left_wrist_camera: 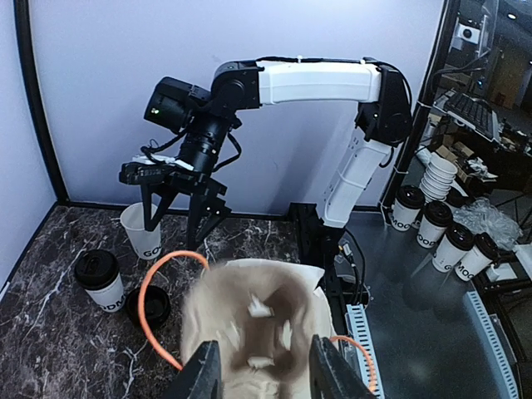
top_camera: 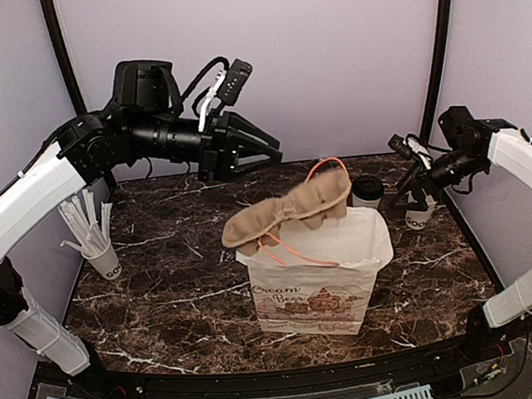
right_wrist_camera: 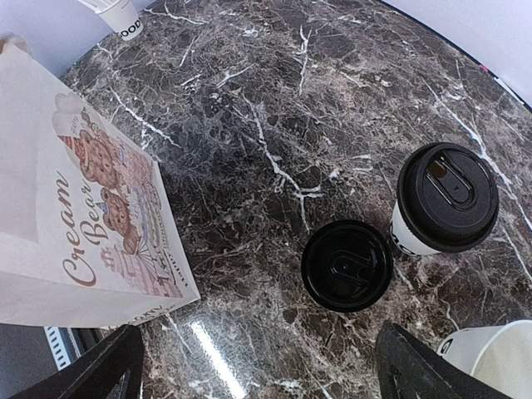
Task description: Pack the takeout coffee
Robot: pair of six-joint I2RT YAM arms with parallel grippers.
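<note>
Right wrist view gives me the coffee best: a white paper cup under a black lid with a sip slot. It stands on the marble table ahead of my right gripper, off to its right. I cannot read the print on its side. A loose black lid lies just beside it, nearer the gripper, and an open white cup sits by the finger on that side. That gripper is spread wide with nothing between its fingers. To its left stands the paper bag, printed "Cream Bear" over a drawing.

In the top view a brown cardboard cup carrier is falling toward the bag's mouth. It is below my left gripper, whose fingers are partly apart and clear of it. Off to that gripper's left, a cup lettered "GOO" holds white wrapped straws.
</note>
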